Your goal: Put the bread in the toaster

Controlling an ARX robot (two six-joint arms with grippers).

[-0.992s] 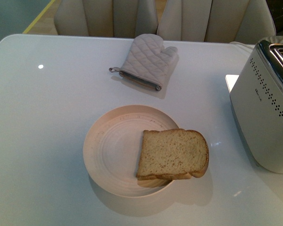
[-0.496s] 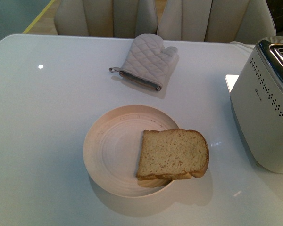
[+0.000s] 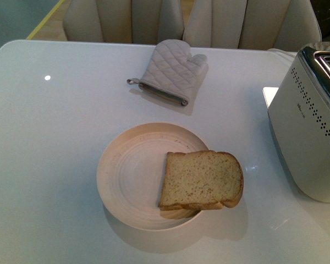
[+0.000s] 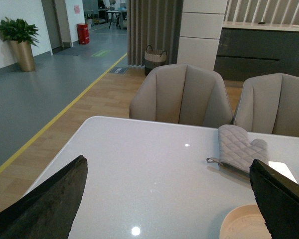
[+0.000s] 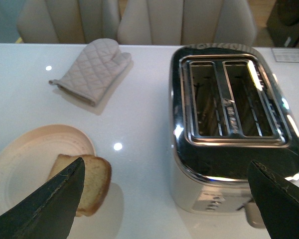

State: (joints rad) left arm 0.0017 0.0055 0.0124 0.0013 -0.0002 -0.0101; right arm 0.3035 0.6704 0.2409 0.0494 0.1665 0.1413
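Both tools are hanging open above the worktop (image 4: pixel 139 174).
The left tool (image 4: pixel 167 162) is holding its two dark fingers (image 4: pixel 50 204) spread wide apart, raised clear of the surface; the right tool (image 5: pixel 165 163) is hovering likewise, its dark fingers (image 5: pixel 45 209) splayed to either side.

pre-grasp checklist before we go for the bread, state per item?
1. Bread accessible: lies flat and uncovered on the plate, one end overhanging the rim. Ok.
2. Toaster ready: both top slots look empty. Ok.
3. Right gripper: open, holding nothing. Ok.
4. Left gripper: open, holding nothing. Ok.
5. Path from plate to toaster: bare table, and the oven mitt lies well behind it. Ok.
6. Arm clearance over the plate: neither arm shows in the front view. Cannot tell.
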